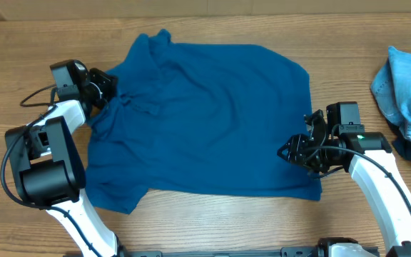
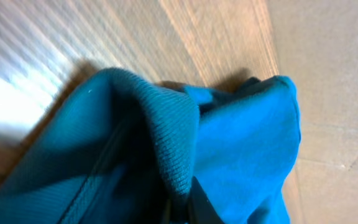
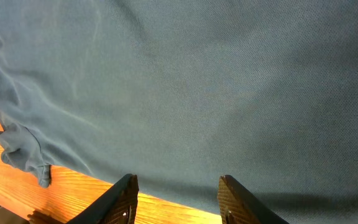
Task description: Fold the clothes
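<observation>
Blue knit shirt (image 1: 212, 114) spread flat on the table (image 1: 262, 228) — soft, limp, we'd pinch its edges — left gripper (image 1: 108, 89) clamped on the collar, right gripper (image 3: 177, 183) jaws apart at the hem.

Bright even light, soft shadows, left wrist view blurred (glare on table (image 2: 14, 81))

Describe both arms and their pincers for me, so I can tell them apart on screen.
Both arms match: white curved links between boxy black joint housings. The left arm carries a looping black cable; the right arm shows a small green light near its wrist. The left pincer and right pincer are black, with dark wedge-shaped fingers.
</observation>
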`<state>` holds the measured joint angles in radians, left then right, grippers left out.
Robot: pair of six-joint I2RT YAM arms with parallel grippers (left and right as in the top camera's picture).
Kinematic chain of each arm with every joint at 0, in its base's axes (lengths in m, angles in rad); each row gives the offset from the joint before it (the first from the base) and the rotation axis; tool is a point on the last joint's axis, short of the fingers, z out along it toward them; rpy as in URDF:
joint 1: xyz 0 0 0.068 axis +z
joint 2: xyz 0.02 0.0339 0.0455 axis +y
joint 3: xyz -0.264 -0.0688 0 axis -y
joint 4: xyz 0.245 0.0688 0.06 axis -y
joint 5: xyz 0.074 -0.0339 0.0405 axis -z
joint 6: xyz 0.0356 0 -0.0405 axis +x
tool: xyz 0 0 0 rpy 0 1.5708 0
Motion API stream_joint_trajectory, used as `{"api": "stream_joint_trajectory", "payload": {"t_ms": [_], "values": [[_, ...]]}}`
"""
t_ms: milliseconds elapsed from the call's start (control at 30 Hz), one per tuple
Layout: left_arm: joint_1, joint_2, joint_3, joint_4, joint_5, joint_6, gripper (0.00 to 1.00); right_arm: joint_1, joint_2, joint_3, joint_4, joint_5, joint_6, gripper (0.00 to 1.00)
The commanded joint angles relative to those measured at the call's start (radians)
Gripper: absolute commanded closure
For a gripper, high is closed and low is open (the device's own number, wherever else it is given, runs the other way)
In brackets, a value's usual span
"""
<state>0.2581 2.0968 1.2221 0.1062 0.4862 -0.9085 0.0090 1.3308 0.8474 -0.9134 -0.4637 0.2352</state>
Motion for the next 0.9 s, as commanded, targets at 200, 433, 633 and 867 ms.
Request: {"api": "stream_joint_trajectory", "payload": {"t_ms": [200, 433, 633, 867], "values": [[0.088, 0.010, 0.027, 0.125, -0.014, 0.079, 0.96, 0.003, -0.001, 0.021, 0.003, 0.000, 0.000, 0.54], [0.093, 0.010, 0.027, 0.269, -0.039, 0.079, 0.96, 0.003, -0.001, 0.021, 0.003, 0.000, 0.000, 0.54], [0.095, 0.010, 0.027, 0.296, -0.022, 0.108, 0.47, 0.003, -0.001, 0.021, 0.001, -0.001, 0.000, 0.53], [0.193, -0.007, 0.060, 0.319, 0.185, 0.151, 0.22, 0.003, -0.001, 0.021, -0.013, -0.001, 0.000, 0.49]]}}
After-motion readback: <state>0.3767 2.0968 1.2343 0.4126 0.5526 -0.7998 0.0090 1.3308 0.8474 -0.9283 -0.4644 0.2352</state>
